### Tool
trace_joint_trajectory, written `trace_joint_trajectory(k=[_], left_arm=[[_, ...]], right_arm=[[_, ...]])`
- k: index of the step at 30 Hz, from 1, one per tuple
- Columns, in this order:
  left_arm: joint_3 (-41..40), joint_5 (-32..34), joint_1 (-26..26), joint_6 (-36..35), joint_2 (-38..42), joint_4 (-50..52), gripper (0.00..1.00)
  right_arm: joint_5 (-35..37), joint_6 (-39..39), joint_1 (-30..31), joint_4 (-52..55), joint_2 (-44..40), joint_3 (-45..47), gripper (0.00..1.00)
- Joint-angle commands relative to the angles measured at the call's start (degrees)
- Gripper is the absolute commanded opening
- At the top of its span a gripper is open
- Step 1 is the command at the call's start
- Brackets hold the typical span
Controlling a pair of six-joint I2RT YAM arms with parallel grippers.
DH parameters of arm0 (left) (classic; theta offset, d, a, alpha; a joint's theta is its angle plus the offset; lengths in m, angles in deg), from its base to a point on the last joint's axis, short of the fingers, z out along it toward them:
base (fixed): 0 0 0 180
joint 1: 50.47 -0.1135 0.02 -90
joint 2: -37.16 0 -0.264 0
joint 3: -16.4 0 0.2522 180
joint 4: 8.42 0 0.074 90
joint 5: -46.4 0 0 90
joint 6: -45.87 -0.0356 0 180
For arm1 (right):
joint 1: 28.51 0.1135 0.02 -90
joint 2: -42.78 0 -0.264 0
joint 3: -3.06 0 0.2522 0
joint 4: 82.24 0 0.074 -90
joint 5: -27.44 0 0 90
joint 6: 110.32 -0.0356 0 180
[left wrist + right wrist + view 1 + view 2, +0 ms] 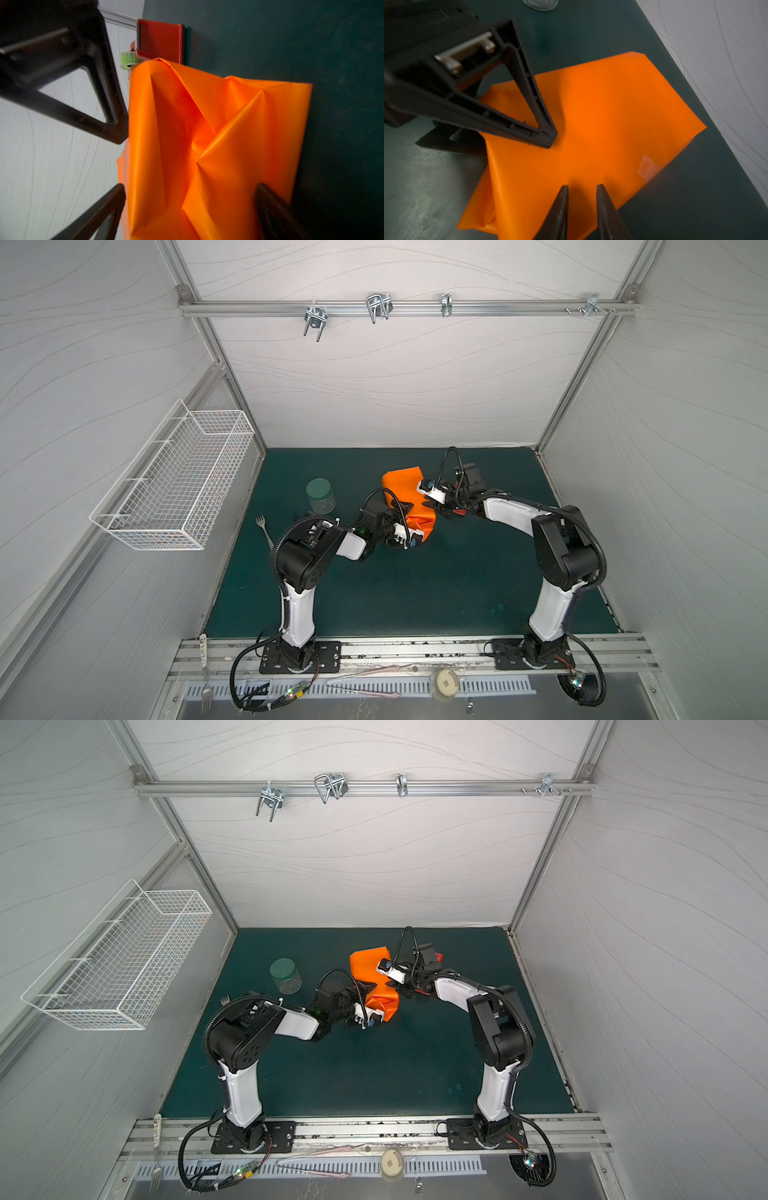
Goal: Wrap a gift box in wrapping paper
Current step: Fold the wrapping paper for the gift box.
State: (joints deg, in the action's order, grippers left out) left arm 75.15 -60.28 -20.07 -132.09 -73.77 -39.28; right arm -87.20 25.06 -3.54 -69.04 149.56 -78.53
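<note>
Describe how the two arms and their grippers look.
The left arm and right arm have white link shells, black joint housings and black corrugated cables. The left gripper and right gripper have black, triangular open-frame fingers tapering to points.

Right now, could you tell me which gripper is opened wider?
The left gripper: its jaws spread wide, straddling the folded paper, whereas the right gripper has its tips barely parted.
</note>
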Motion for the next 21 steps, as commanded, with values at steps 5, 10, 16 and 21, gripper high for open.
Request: trace_joint_trajectory(k=[5, 10, 16, 21], left_arm=[[-2.08, -0.85, 0.7, -2.12, 0.96, -0.84, 0.99], [-3.03, 1.03, 2.16, -3.27, 0.11, -5.74, 0.99], [-2.11, 2.73, 3.1, -3.48, 0.29, -5.21, 0.99], [-1.99, 3.7, 4.54, -5.62, -0.66, -6.32, 0.99]], right_arm=[[3.32, 2.73, 0.43, 4.33, 2.08, 1.66, 0.24], [3.76, 3.46, 0.26, 4.23, 1.76, 3.29, 0.24], [3.64, 3.73, 0.25, 4.34, 1.72, 4.14, 0.23], [3.64, 3.83, 0.25, 4.38, 1.76, 4.29, 0.22]])
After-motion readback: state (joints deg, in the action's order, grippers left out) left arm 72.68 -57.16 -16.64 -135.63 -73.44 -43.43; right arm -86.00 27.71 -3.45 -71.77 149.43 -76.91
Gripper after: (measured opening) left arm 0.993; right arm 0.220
